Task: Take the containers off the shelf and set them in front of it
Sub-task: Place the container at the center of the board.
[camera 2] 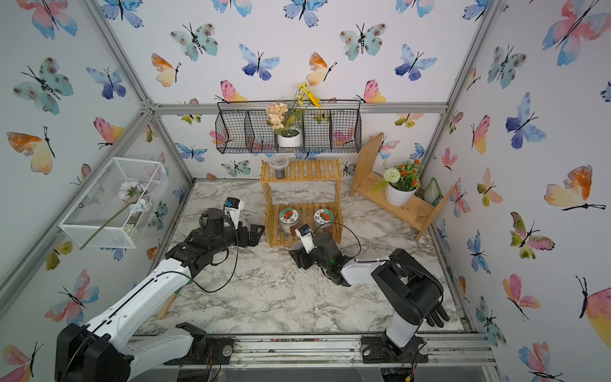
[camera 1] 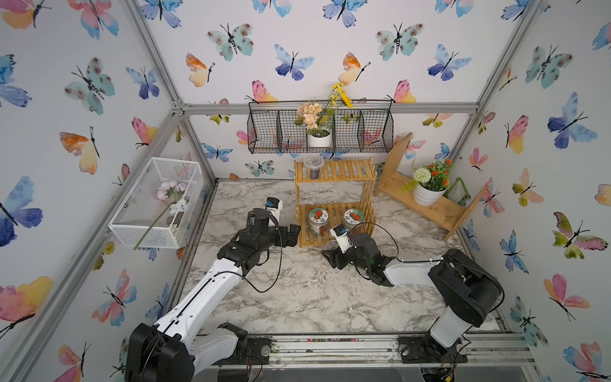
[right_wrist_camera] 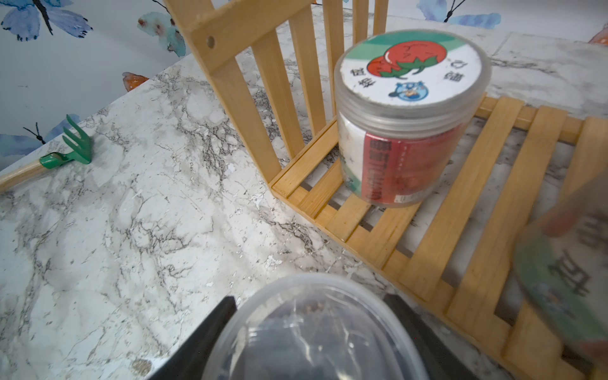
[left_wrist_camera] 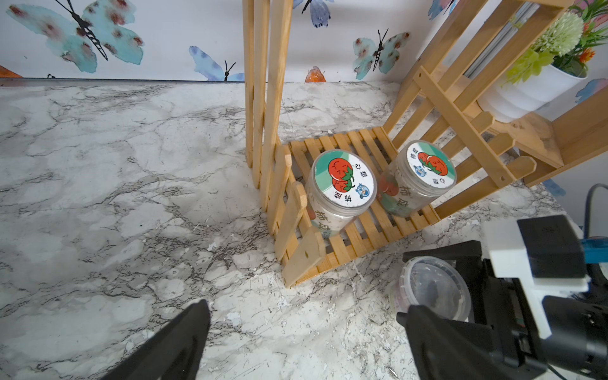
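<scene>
Now right gripper [right_wrist_camera: 311, 297] clasps a small lidded cup [right_wrist_camera: 316, 332]; left gripper [left_wrist_camera: 302, 316] gapes wide, empty

Tabletop [camera 1: 314, 297]: we see grey-veined marble.
Black wire basket [camera 1: 373, 132]: wall-mounted at 12 o'clock; we note a white pot [camera 1: 319, 139] of flowers inside.
White mesh basket [camera 1: 132, 211]: 10 o'clock, holding a pink flower [camera 1: 168, 190].
Plain-board shelf [camera 1: 443, 211]: 2 o'clock, carrying a ribbed pot [camera 1: 426, 195].
Green rake [right_wrist_camera: 77, 146]: lying on the marble.
</scene>
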